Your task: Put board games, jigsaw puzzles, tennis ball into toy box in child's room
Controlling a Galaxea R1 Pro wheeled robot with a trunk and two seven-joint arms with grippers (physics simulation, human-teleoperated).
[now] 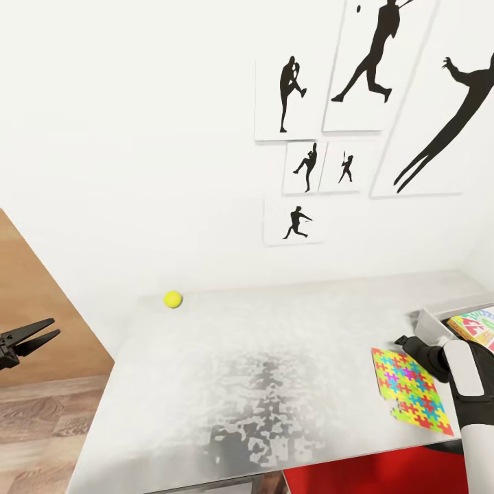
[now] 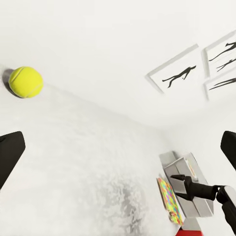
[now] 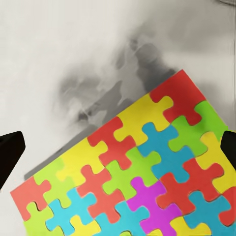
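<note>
- Two hands are free: our left hand (image 1: 31,337) hangs off the surface's (image 1: 274,357) left edge with fingers spread, and our right hand (image 1: 403,341) hovers over the puzzle (image 1: 409,390), spread wide and holding nothing.
- One puzzle lies flat on the surface, just beside the toy box (image 1: 431,322), not yet in.
- One printed game box (image 1: 475,324) already lies inside.
- Farthest, the ball (image 1: 173,299) waits near the wall; we judge much is left.

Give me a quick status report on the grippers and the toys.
Left gripper open, off the table's edge, aimed toward the tennis ball. Right gripper open above the jigsaw puzzle. Toy box holds a game box. Nothing in the way.
</note>
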